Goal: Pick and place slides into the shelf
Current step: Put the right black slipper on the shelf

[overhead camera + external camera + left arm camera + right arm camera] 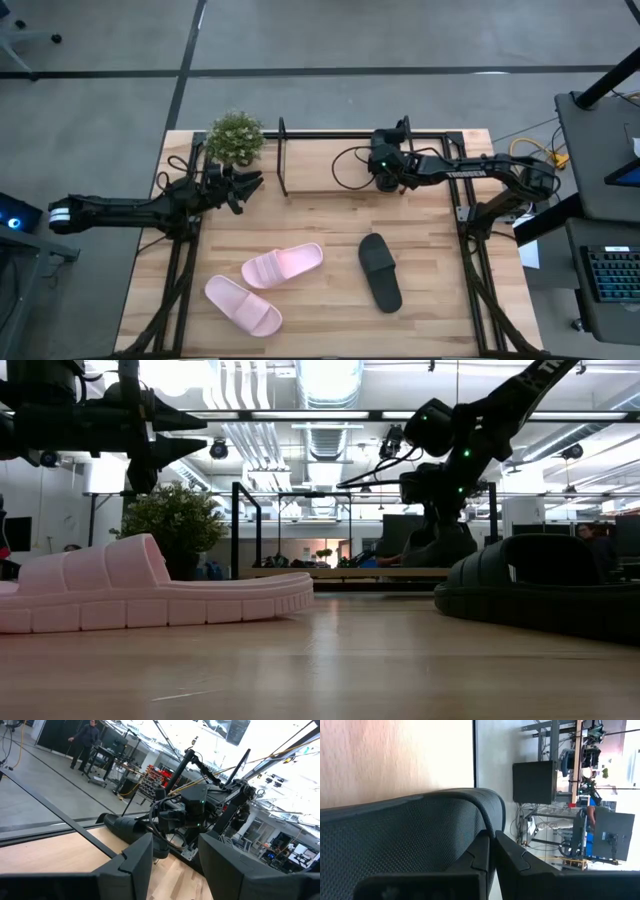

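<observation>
Black textured slide [410, 840] pinched in my right tool [492, 851] at upper-centre shelf [330, 135]; left tool [240, 188] gapes empty beside potted plant [235, 137].

Grey floor [100, 90], ceiling ducts [330, 400], potted plant [235, 138]

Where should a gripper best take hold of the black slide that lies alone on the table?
Probably the wide strap of the black slide: it arches over the sole, leaving a gap for one finger. Come from above and pinch its open edge. The slide lies flat, upright, apart from the pink slides.
</observation>
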Controlling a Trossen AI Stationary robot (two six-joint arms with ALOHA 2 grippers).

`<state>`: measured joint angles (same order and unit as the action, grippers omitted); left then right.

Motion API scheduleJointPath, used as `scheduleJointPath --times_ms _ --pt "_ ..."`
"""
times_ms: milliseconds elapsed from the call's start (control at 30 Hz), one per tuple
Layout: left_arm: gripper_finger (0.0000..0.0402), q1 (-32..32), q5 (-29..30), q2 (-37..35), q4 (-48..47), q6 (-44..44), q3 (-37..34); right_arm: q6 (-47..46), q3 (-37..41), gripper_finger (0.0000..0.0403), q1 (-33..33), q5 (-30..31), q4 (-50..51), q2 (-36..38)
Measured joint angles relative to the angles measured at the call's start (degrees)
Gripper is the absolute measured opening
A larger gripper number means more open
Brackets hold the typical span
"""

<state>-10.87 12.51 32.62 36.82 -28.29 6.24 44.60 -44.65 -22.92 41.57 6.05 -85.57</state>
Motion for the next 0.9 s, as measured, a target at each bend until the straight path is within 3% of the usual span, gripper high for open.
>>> scheduleJointPath --times_ms 667,900 --pt "0.0144 0.00 0.02 0.00 0.02 0.01 0.00 -0.15 0.08 0.0008 0.02 0.64 -2.39 -3.07" --pt "0.0144 0.00 0.02 0.01 0.00 0.02 0.00 -4.14 0.01 0.0016 0.00 0.49 -0.74 -2.99"
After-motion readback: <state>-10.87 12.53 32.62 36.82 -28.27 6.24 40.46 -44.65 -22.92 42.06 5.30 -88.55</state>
